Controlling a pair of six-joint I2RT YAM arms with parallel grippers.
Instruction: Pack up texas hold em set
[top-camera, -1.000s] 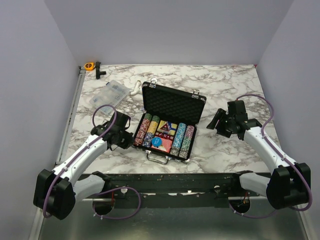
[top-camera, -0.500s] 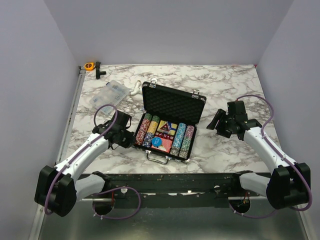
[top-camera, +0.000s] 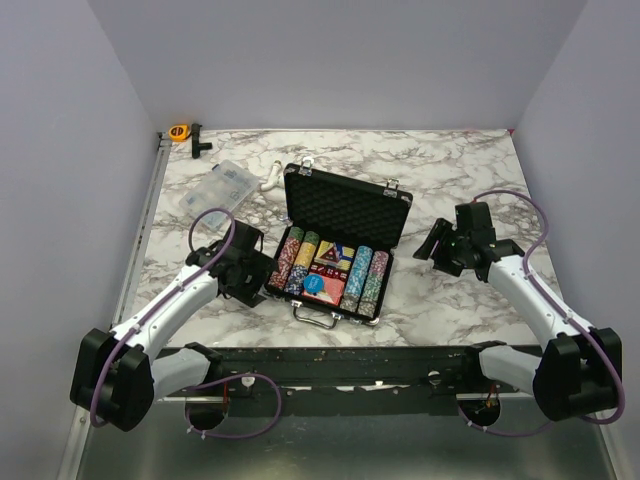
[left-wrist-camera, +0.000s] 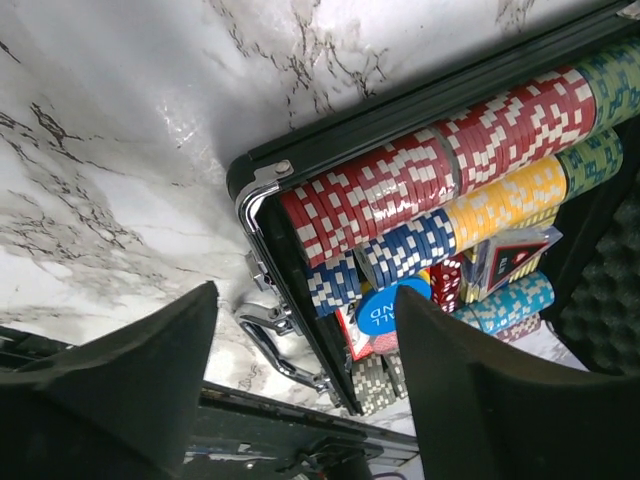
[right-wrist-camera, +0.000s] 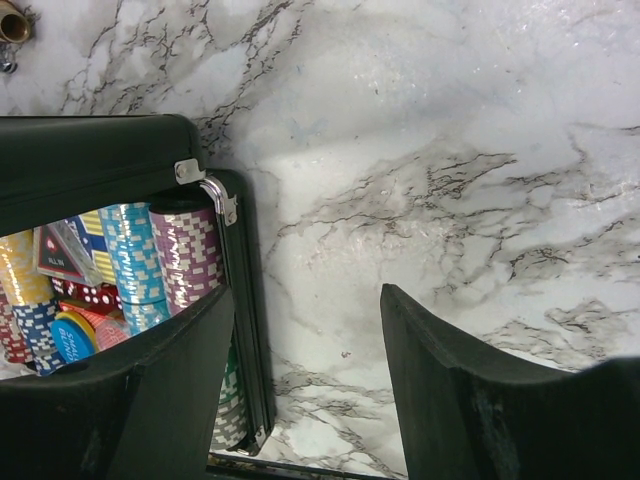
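My left tool (left-wrist-camera: 305, 310) is hovering, fingers apart and empty, with the open briefcase (top-camera: 345, 208) just to its right on the desk (top-camera: 450, 160). My right tool (right-wrist-camera: 305, 330), also apart, is flanking the other side. Neither is shoving the wall. I am counting one briefcase, four chip rows (top-camera: 290, 262) and one blue disc (left-wrist-camera: 385, 308).

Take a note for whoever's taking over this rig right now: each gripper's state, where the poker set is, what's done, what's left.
Left gripper: open, empty, by the front-left corner of the briefcase.
Right gripper: open, empty, over the table beside the case's right side.
Set: the briefcase sits mid-table, lid standing open; chip rows and blue disc lie inside.
Done: contents look packed; no loose chips seen on the table.
Left: probably close the lid and latch it.
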